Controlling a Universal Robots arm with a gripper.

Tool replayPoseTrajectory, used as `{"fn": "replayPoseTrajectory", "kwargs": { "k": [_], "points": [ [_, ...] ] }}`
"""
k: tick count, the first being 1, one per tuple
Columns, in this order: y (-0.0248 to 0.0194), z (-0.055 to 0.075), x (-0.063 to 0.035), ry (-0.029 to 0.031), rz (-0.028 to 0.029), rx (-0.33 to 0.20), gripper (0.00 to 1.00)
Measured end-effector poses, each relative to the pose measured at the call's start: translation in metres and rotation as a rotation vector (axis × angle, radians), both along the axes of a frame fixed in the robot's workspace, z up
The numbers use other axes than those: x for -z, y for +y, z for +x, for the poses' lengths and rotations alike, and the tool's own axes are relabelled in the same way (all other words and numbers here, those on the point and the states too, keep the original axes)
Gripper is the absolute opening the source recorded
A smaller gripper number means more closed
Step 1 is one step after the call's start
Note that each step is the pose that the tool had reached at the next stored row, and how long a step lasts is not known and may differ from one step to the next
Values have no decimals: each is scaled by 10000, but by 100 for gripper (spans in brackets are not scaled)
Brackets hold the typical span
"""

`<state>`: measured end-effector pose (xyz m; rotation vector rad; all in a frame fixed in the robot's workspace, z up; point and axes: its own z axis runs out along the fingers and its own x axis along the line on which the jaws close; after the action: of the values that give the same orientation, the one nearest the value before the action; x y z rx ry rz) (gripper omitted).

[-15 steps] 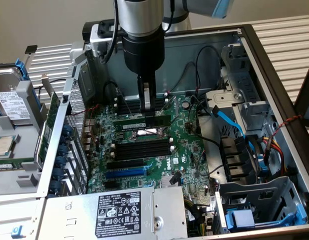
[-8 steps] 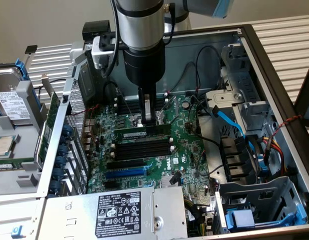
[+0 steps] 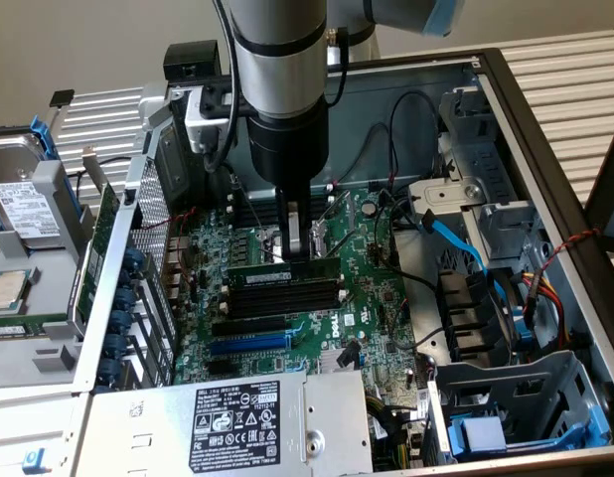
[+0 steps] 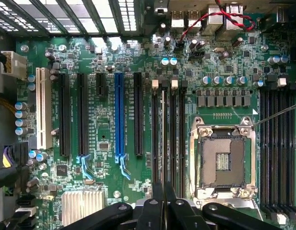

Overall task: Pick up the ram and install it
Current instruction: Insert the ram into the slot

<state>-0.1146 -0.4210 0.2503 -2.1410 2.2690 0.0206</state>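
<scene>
Green ram point(image 3: 283, 269) is pinched tight in our gripper point(image 3: 295, 250), right at the black slots point(image 3: 287, 296). If it's skewed or off-line, we reckon pressing down jams it.

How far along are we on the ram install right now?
Done: the ram has been picked up and stands on edge over the black memory slots. In hand: the gripper is shut on its top edge. Left: seating looks unfinished. The stick rides above the neighbouring slots, and I cannot tell whether the white end clips have latched.
</scene>
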Motion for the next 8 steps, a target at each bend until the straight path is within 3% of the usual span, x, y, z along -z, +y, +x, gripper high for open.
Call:
{"fn": "replayPoseTrajectory", "kwargs": {
  "k": [2, 8],
  "points": [
    [-2, 0, 23, 20, -4, 8, 13],
    [-2, -1, 62, 173, -7, 10, 13]
  ]
}}
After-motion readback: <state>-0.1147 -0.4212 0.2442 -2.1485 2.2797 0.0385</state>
